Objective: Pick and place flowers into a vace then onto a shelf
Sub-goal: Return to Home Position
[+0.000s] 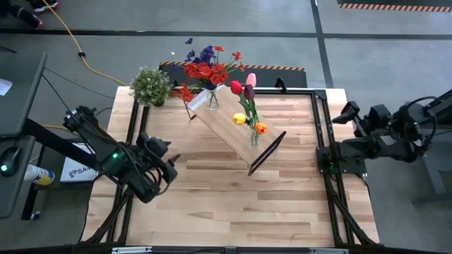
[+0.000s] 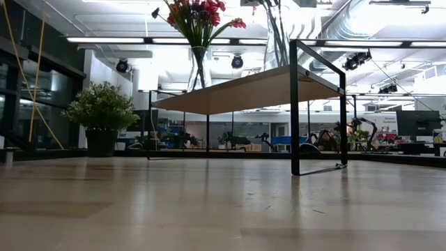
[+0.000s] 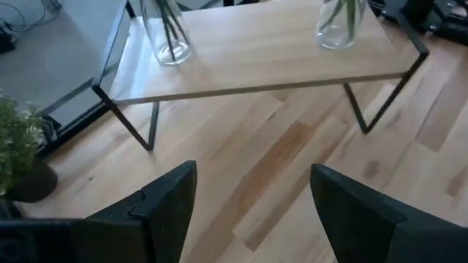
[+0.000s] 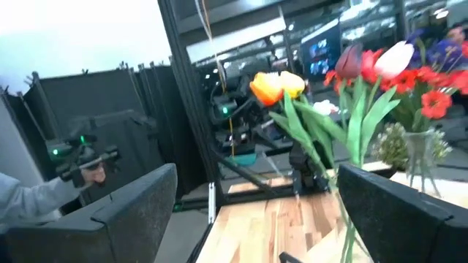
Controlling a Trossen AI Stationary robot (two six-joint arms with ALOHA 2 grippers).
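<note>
Now, swinging carelessly, the gaping, empty left gripper or right gripper could jolt the shelf, toppling the tulip vase.

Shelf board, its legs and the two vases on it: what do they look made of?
Rectangular light shelf board: wood, by the visible grain; smooth, low-sheen finish. Its thin black legs: probably painted metal, being slim, straight and uniformly dark. The two transparent vases: clear glass or possibly plastic; green stems show through the walls, with bright glints.
</note>
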